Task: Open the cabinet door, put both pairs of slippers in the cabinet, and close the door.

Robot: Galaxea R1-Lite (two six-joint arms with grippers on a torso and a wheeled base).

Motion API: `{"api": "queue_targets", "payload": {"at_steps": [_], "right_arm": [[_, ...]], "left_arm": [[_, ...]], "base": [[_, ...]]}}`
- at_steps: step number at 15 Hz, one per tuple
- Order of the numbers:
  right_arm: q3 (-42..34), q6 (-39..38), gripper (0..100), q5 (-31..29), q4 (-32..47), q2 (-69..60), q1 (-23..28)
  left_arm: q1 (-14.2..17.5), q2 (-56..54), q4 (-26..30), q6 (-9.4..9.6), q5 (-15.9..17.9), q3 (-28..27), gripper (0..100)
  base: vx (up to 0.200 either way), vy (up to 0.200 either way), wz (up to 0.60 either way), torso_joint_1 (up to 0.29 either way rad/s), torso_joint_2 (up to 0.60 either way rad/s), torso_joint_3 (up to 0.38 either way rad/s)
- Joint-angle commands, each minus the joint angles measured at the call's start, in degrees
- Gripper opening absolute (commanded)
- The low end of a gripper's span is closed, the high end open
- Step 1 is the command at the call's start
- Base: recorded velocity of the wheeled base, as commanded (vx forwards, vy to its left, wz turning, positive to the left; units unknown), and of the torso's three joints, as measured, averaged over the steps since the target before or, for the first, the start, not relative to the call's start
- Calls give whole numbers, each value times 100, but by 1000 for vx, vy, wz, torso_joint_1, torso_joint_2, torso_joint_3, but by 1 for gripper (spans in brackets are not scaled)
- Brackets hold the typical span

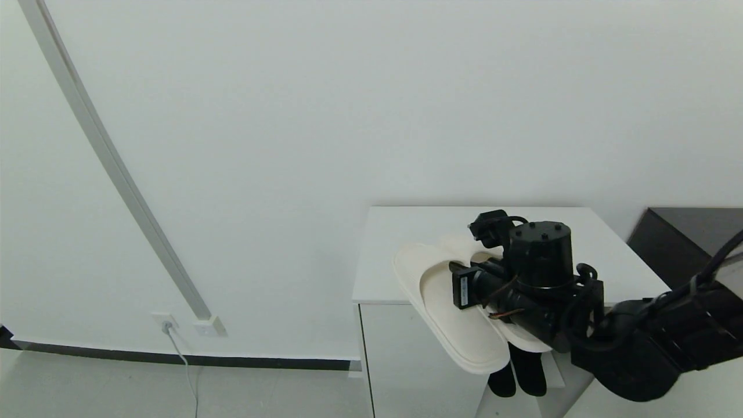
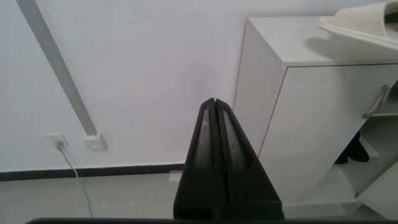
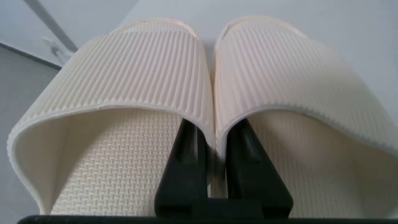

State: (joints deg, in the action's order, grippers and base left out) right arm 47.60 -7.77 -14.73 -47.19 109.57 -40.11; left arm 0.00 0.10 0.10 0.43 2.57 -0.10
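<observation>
So we've got the right gripper (image 3: 214, 146) clamped on the pair of cream ribbed foam slippers (image 1: 453, 325), one finger tucked inside each, pinching their inner walls together. The pair hangs over the front edge of the white cabinet (image 1: 406, 255) top (lifted off it, going by the shadow). A black pair of slippers (image 1: 516, 374) sits on a shelf inside. The left gripper (image 2: 215, 109) has its fingers pressed together on nothing, facing the cabinet's left front corner.

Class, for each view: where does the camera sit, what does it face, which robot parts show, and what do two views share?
Head: high, looking down at the white cabinet; right arm shows.
Left wrist: behind the shut left gripper, facing the cabinet.
Right wrist: behind the right gripper, shut on cream slippers.
Shared by head and left wrist: the cabinet.
</observation>
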Motion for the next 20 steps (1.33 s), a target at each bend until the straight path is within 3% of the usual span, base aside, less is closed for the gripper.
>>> {"api": "queue_targets", "payload": {"at_steps": [1,13,20], "right_arm": [[-375,3,0,58,-185,-234,-76],[-507,12,0,-4,-256,-340,-340],[-533,12,0,-4,-264,-340,-393]], "left_arm": [[9,-1,-1,1,-2,1,0],[0,-1,-1,-8,-2,1,0],[0,-1,-1,-8,-2,1,0]], "base": [[0,0,0,0,0,0],[0,0,0,0,0,0],[-171,0,0,4,1,2]]}}
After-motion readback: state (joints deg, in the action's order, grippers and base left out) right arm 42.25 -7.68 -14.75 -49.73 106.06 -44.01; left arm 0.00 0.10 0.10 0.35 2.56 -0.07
